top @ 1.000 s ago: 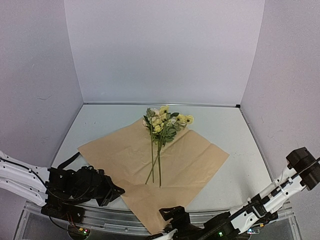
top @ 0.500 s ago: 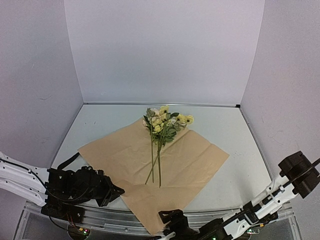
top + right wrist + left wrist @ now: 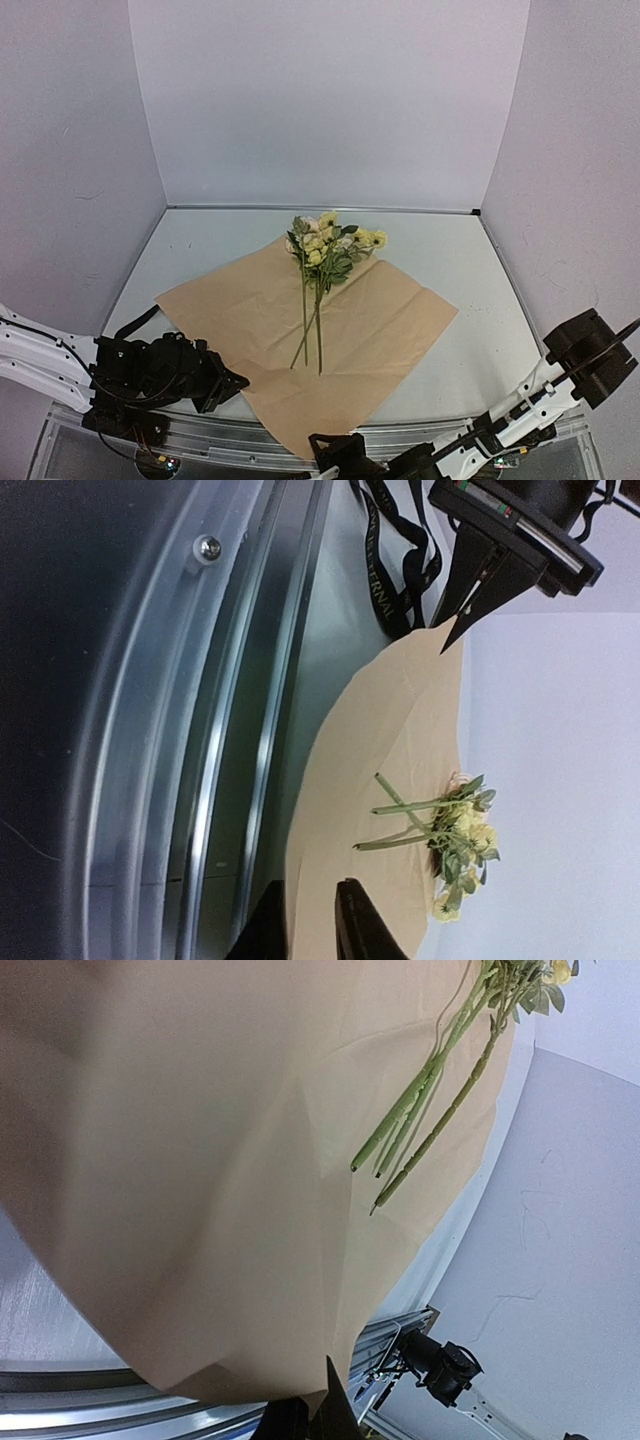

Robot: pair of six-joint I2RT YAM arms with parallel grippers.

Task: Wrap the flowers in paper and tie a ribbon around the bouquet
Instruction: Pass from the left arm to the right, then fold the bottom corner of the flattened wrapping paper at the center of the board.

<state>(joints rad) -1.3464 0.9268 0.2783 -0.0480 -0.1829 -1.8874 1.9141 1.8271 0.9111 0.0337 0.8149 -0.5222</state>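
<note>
On the pale grey desk (image 3: 215,235), centre: large rectangular sheet of paper (image 3: 250,300), tan kraft face up, lay flat and unfolded, with one corner overhanging the near edge.
Flowers: small bunch of pale yellow and cream artificial flowers (image 3: 325,245) on thin green stems lay across the sheet, blooms at the far corner, stem ends toward the near corner.
Ribbon: long narrow black ribbon with pale lettering (image 3: 385,565) lay loose on the desk near the left pincer, well apart from the flowers.
Left pincer (image 3: 241,381): closed, tips at the sheet's left near edge; any hold on the paper could not be made out.
Right pincer (image 3: 312,895): at the overhanging near corner, fingers close together; whether they clamped the paper could not be told.
Done: flowers laid on paper.
Left to do: judged almost everything, meaning folding the sheet into a cone round the stems, then tying the ribbon.
</note>
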